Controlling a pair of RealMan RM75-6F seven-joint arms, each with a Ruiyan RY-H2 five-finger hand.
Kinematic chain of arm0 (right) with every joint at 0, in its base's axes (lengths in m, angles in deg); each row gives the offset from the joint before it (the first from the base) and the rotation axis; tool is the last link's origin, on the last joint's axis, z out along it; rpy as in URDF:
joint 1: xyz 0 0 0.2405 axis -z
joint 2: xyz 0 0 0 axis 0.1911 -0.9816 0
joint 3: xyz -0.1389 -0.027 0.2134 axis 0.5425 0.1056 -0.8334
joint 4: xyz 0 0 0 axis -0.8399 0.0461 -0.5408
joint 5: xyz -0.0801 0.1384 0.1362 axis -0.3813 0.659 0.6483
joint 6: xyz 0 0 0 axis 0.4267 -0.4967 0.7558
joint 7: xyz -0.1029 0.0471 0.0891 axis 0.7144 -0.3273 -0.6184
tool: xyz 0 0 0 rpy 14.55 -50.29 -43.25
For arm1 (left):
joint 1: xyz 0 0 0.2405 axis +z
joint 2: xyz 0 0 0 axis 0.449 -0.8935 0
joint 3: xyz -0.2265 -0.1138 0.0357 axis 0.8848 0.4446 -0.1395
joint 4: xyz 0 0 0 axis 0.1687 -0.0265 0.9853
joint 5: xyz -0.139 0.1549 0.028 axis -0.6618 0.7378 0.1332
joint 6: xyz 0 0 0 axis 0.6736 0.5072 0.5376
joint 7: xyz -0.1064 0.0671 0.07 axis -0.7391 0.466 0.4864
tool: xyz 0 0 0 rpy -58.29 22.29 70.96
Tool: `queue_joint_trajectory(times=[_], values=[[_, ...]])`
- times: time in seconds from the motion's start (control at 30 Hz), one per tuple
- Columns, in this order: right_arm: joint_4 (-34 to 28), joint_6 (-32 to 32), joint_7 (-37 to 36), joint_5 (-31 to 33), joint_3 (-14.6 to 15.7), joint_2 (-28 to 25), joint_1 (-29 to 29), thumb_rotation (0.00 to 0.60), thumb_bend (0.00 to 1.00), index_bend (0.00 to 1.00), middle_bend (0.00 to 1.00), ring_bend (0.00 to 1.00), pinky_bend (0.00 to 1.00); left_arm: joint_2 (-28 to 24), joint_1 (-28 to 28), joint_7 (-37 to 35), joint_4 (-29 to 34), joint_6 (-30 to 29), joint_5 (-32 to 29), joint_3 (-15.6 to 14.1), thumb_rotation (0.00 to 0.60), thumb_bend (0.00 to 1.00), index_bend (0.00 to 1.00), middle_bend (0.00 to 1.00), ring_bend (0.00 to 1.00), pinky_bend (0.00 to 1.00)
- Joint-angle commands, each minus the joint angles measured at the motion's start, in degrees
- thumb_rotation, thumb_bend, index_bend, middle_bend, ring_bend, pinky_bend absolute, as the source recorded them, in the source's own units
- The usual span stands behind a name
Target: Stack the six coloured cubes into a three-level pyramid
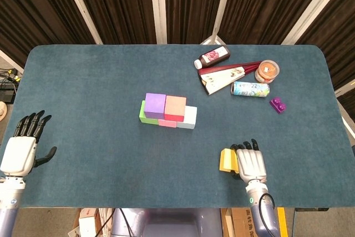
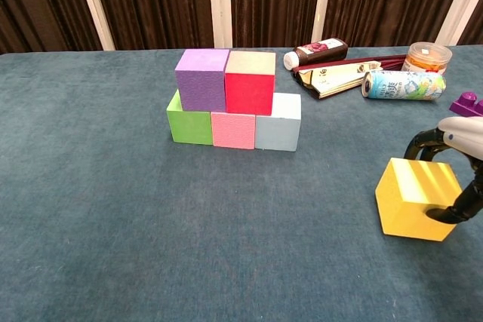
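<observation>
One yellow cube (image 2: 411,197) sits gripped in the right hand (image 1: 250,164).

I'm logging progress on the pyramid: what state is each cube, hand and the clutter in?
Green, pink, pale blue cubes: bottom row, touching.
Purple cube: second level, left.
Red cube: second level, right.
Yellow cube: on the table, gripped, not stacked.
Right hand: fingers around the yellow cube.
Left hand: open, holding nothing.
Bottle: lying.
Can: lying.
</observation>
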Motion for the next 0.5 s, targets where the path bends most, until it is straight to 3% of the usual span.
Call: queue_joint_trajectory(times=[0.03, 0.27, 0.5], values=[[-0.7, -0.3, -0.4, -0.7, -0.1, -0.6, 0.2, 0.600, 0.29, 0.32, 0.33, 0.16, 0.00, 0.1, 0.1, 0.4, -0.1, -0.2, -0.2, 0.2, 0.600, 0.37, 0.11, 0.01, 0.00, 0.00], [-5.8, -1.2, -1.0, -2.6, -2.0, -6.1, 0.2, 0.600, 0.29, 0.32, 0.33, 0.16, 0.00, 0.2, 0.1, 3.4, 0.4, 0.7, -1.8, 0.5, 0.600, 0.37, 0.11, 0.01, 0.00, 0.00], [-12.4, -2.0, -0.7, -0.4, -8.2, -16.0, -1.1, 0.600, 0.29, 0.32, 0.33, 0.16, 0.00, 0.3, 0.3, 3.6, 0.4, 0.2, -2.4, 1.1, 0.600, 0.37, 0.11, 0.01, 0.00, 0.00]])
